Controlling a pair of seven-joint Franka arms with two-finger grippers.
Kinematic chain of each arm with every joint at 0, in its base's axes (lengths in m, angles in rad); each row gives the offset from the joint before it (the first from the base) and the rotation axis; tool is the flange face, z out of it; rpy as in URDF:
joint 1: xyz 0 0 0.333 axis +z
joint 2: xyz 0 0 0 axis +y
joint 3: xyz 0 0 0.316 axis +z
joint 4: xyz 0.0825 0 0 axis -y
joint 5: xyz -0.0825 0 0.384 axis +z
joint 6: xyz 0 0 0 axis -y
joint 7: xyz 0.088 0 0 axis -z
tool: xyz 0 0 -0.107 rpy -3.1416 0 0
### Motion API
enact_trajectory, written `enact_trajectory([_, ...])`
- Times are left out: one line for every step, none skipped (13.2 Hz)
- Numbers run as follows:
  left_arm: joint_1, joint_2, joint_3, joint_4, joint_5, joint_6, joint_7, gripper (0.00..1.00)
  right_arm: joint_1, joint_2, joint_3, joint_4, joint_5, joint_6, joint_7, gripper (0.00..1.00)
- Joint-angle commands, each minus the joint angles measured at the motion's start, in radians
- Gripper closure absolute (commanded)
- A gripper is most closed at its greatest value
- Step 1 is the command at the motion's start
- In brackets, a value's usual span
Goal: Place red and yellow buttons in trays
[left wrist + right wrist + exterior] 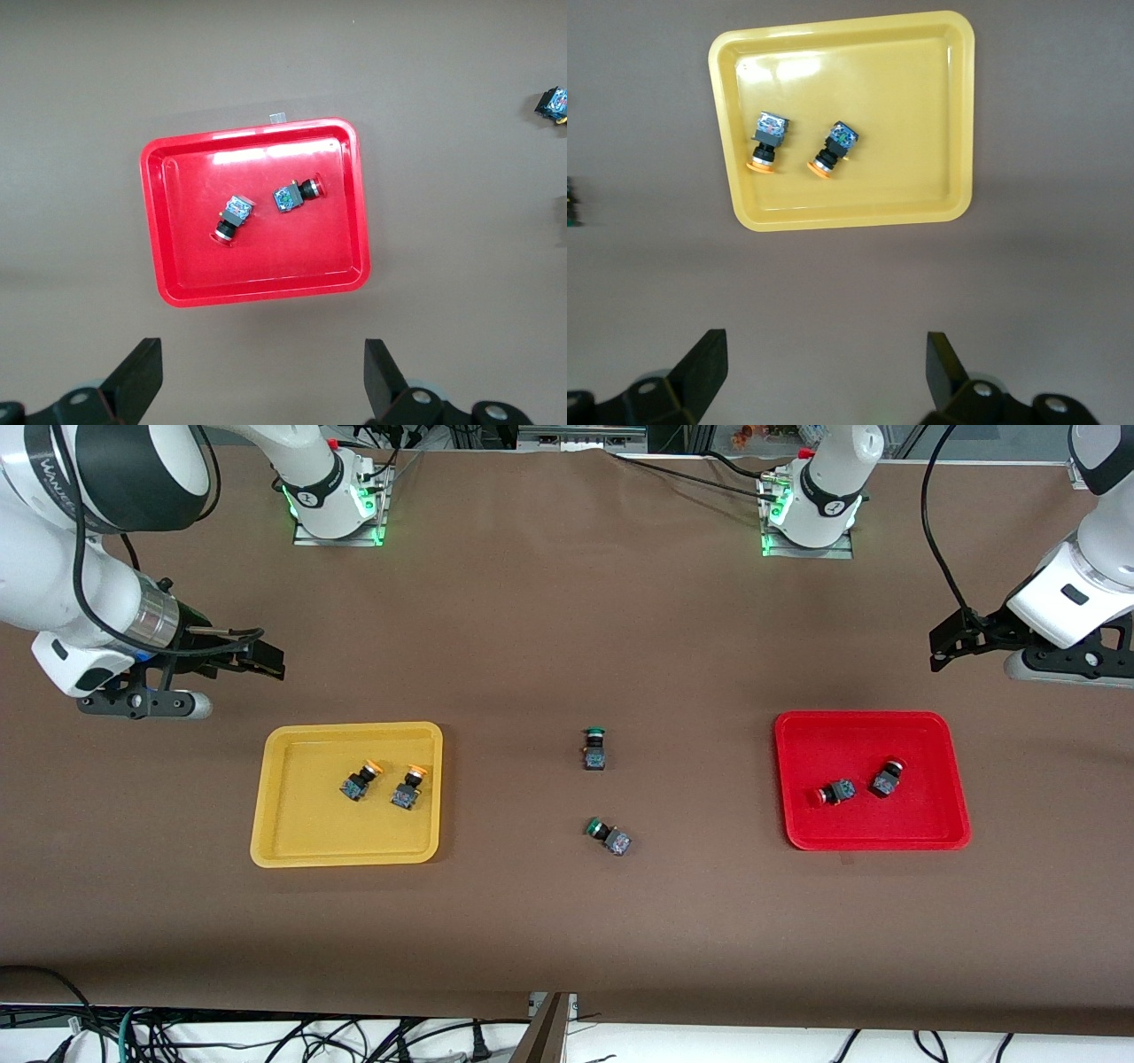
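1. The right gripper (pixel 257 657), at the upper left of the front frame, hangs with its jaws spread and empty over bare table just above the yellow tray (pixel 347 856). Its two fingers (pixel 700 370) show wide apart at the bottom of the right wrist frame.

2. The left gripper (pixel 952 638), at the upper right of the front frame, is likewise released and holds nothing. It is over bare table just above the red tray (pixel 873 841), with fingers (pixel 137 376) parted at the bottom of the left wrist frame.

3. Two yellow buttons (pixel 361 779) (pixel 409 786) lie side by side in the middle of the yellow tray. Their long axes run roughly parallel, and their caps point toward the top of the front frame, toward the right gripper.

4. Two red buttons (pixel 834 792) (pixel 888 777) lie in the red tray on differing slants.

5. Judged from this layout, the yellow and red buttons look sorted: each of these pairs sits in the matching tray, and each arm waits by its own tray.

6. Two green buttons (pixel 594 747) (pixel 609 837) rest on the table (pixel 567 921) at mid-frame between the trays, outside both.

7. The front view alone shows both trays and both green buttons whole. The left wrist view catches only one stray button (pixel 554 104) at its right edge. The right wrist view catches only a sliver of green at its left edge.
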Motion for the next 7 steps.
enact_trajectory([-0.035,0.009,0.038,-0.001,0.012,0.016,-0.016,0.0,-0.116,-0.072,0.118,-0.07,-0.045,0.018,-0.01,0.01])
enact_trajectory([-0.034,0.01,0.038,0.002,0.012,0.011,-0.016,0.0,-0.131,-0.071,0.12,-0.07,-0.045,0.027,-0.033,0.01])
enact_trajectory([-0.031,0.016,0.038,0.006,0.012,0.008,-0.016,0.0,-0.145,-0.068,0.12,-0.07,-0.045,0.036,-0.067,0.01])
enact_trajectory([-0.028,0.032,0.038,0.037,0.012,-0.016,-0.016,0.0,-0.149,-0.068,0.12,-0.068,-0.045,0.038,-0.082,0.01])
enact_trajectory([-0.028,0.065,0.038,0.086,0.012,-0.061,-0.019,0.0,-0.149,-0.069,0.118,-0.068,-0.045,0.038,-0.088,0.01])
enact_trajectory([-0.028,0.09,0.038,0.116,0.012,-0.091,-0.019,0.0,-0.148,-0.068,0.118,-0.067,-0.045,0.039,-0.089,0.01])
enact_trajectory([-0.026,0.092,0.038,0.12,0.01,-0.096,-0.019,0.0,-0.145,-0.065,0.118,-0.061,-0.047,0.039,-0.089,0.01])
